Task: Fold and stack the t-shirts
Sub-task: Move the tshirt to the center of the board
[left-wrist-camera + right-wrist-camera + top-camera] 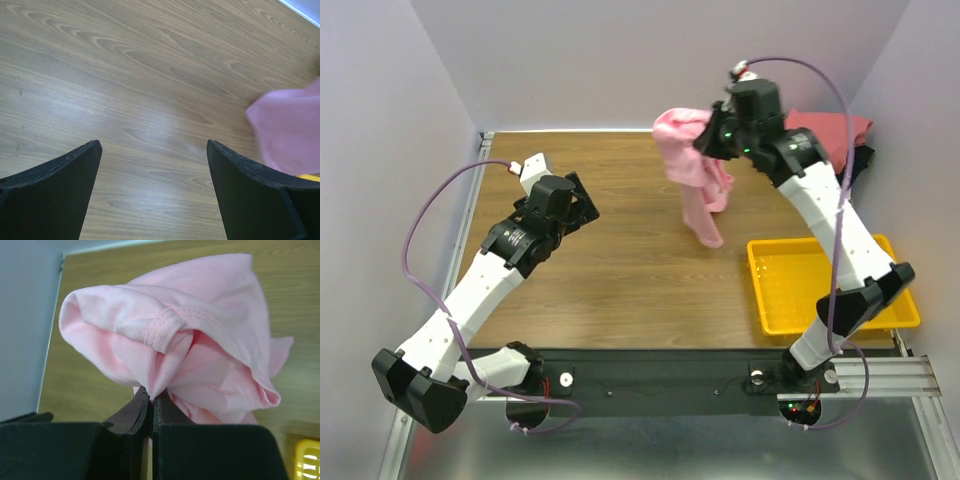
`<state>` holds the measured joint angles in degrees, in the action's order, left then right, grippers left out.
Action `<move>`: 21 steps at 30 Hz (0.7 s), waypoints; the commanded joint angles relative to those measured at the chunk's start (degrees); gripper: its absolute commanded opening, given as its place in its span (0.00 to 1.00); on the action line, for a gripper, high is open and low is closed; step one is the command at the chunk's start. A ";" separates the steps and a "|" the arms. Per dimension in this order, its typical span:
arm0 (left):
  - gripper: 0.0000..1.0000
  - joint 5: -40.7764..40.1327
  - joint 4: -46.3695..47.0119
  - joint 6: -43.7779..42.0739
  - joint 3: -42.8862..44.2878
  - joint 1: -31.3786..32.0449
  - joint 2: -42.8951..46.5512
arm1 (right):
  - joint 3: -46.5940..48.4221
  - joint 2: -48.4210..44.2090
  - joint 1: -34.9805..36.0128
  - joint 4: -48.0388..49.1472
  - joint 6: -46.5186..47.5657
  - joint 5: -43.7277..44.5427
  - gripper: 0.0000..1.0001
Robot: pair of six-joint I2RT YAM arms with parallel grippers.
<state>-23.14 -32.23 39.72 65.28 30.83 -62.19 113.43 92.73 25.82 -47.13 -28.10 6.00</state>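
Observation:
My right gripper (705, 140) is shut on a bunch of the light pink t-shirt (698, 165) and holds it up above the table at the back; the cloth hangs down and its lowest end reaches the wood. In the right wrist view the jaws (151, 399) pinch a fold of the pink t-shirt (200, 350). A dusty red t-shirt (838, 135) lies on a black one (861, 160) at the back right corner. My left gripper (582, 197) is open and empty over bare wood at the left; its view shows the pink t-shirt (290, 130) at the right edge.
A yellow plastic tray (775, 290) stands at the front right, under my right arm. White walls close the back and both sides. The wooden table (610, 270) runs between the arms.

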 commanded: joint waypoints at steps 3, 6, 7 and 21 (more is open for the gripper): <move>0.99 -1.91 -2.13 1.32 2.66 -0.59 1.72 | 4.70 3.94 8.36 3.54 2.08 2.35 0.00; 0.99 -2.79 -2.93 2.02 2.40 -0.68 2.69 | 4.17 8.33 8.63 1.89 2.69 0.95 0.33; 0.99 -2.88 -3.10 2.02 2.40 -0.77 2.78 | 4.43 9.65 8.63 0.74 3.13 1.12 0.50; 0.99 2.74 2.25 2.37 -6.21 -0.86 -0.38 | -19.01 4.93 8.72 1.32 9.55 -7.64 0.91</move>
<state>-22.28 -33.63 41.45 61.25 30.24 -61.08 100.16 102.61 34.52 -48.95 -21.67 6.07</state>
